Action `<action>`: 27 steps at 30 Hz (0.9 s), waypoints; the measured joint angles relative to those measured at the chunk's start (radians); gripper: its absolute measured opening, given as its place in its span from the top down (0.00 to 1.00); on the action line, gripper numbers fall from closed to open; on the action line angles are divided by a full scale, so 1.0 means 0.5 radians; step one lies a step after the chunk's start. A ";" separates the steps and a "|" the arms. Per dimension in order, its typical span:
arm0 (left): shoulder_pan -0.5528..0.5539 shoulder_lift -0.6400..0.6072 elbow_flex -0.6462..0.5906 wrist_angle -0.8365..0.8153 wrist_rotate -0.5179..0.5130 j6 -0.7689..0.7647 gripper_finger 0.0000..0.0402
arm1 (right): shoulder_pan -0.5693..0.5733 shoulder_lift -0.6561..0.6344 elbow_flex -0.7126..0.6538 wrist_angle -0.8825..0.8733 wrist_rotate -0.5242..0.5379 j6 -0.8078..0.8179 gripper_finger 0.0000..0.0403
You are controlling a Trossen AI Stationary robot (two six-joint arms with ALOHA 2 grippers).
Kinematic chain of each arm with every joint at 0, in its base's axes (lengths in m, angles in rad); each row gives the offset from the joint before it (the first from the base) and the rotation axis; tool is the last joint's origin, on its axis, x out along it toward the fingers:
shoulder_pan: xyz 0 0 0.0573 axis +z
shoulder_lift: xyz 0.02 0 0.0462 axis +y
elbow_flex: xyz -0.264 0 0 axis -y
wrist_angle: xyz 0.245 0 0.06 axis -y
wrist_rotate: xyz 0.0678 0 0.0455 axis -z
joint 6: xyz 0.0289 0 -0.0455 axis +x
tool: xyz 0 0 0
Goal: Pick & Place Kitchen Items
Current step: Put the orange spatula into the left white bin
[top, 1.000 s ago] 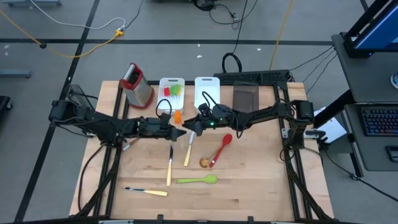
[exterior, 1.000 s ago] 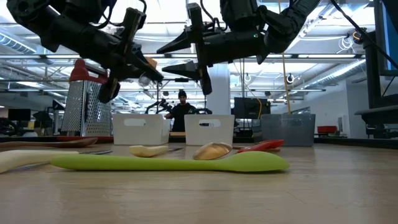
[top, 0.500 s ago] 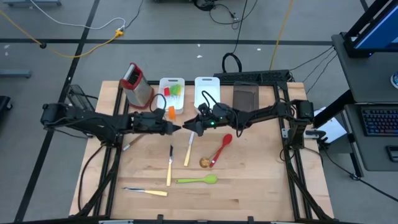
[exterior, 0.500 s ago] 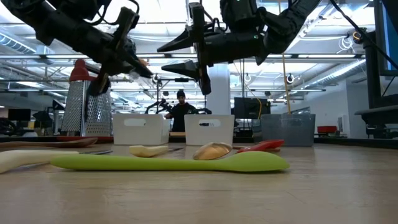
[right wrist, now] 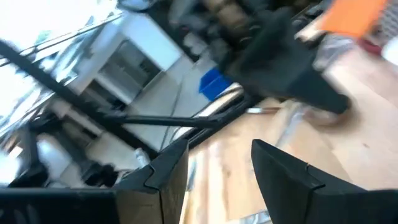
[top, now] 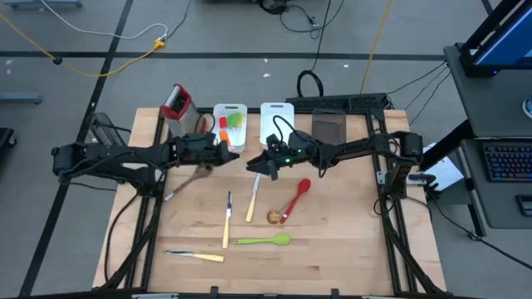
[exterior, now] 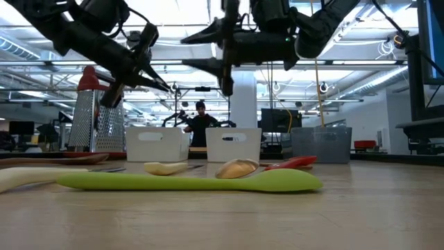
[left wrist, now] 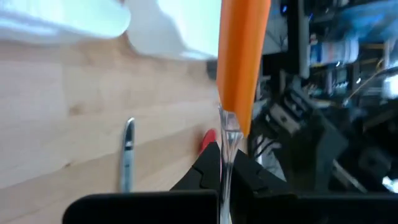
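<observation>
- The left end effector is hovering above the wooden desk, clamped on a small orange spatula with a clear handle, just at 6 o'clock of the left white rectangular bin.
- The right end effector is hanging at 3 o'clock of the left one, its fingers spread apart and gripping nothing.
- A long green silicone spoon is lying on the desk at 6 o'clock, a long red spoon at 4 o'clock.
</observation>
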 joint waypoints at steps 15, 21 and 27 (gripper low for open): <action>0.254 0.597 1.245 -1.501 -0.234 0.331 1.00 | -0.371 -0.698 -0.556 0.021 -0.209 -0.206 0.58; 0.379 0.935 1.671 -2.019 -0.192 0.519 1.00 | -0.461 -0.943 -0.846 0.041 -0.149 -0.224 0.58; 0.528 1.248 1.976 -2.482 0.049 0.707 1.00 | -0.482 -1.114 -1.050 0.255 -0.101 -0.316 0.58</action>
